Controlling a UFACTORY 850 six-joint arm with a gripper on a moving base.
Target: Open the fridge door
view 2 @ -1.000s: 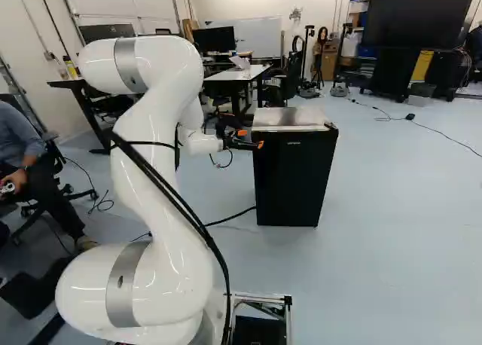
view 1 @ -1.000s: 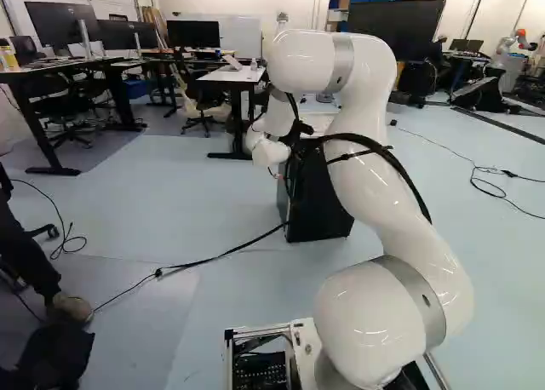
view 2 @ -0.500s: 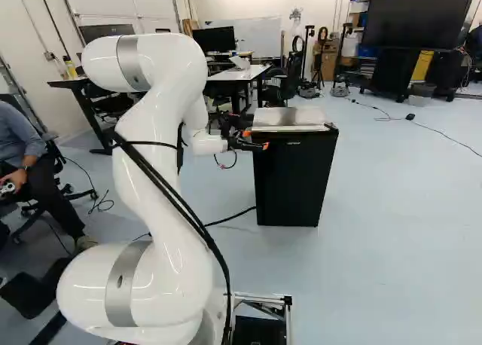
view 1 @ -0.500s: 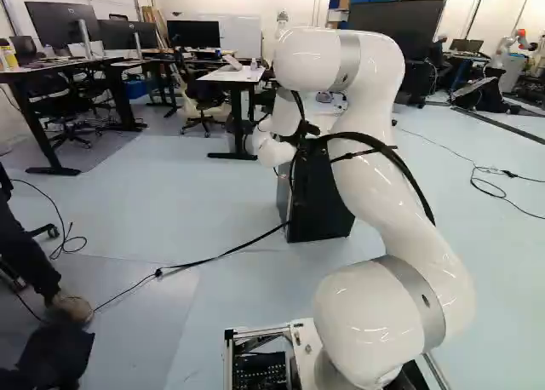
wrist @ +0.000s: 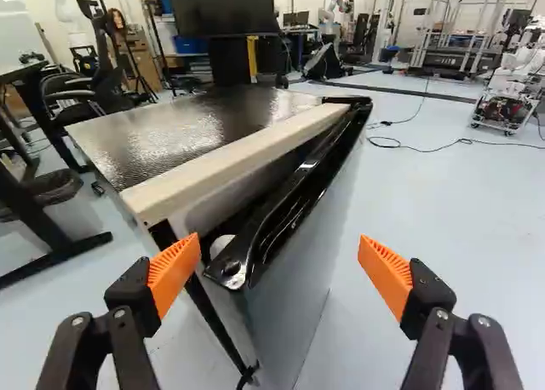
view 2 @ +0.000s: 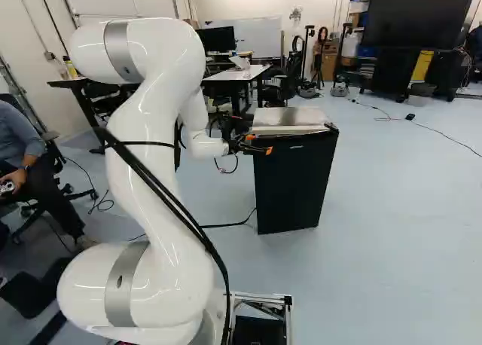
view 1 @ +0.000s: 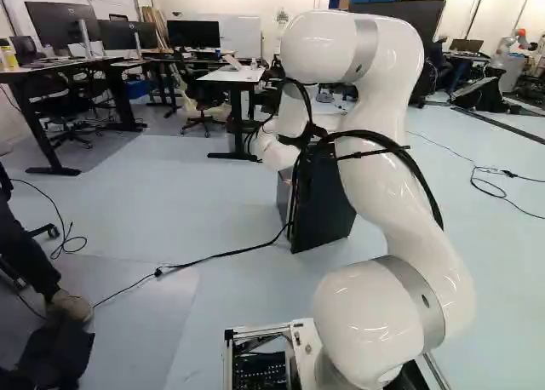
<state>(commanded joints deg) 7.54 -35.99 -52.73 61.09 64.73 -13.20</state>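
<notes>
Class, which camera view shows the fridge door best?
The wrist view: it shows the door ajar, its top edge and the gap beside it. The right base view shows its dark front; in the left base view the arm partly hides it.

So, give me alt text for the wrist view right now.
A boxy fridge with a shiny top stands ahead, its black-edged door ajar. Two black fingers with ribbed orange pads are spread wide, one near the gap, the other out past the door's front. A large dark screen stands behind.
</notes>
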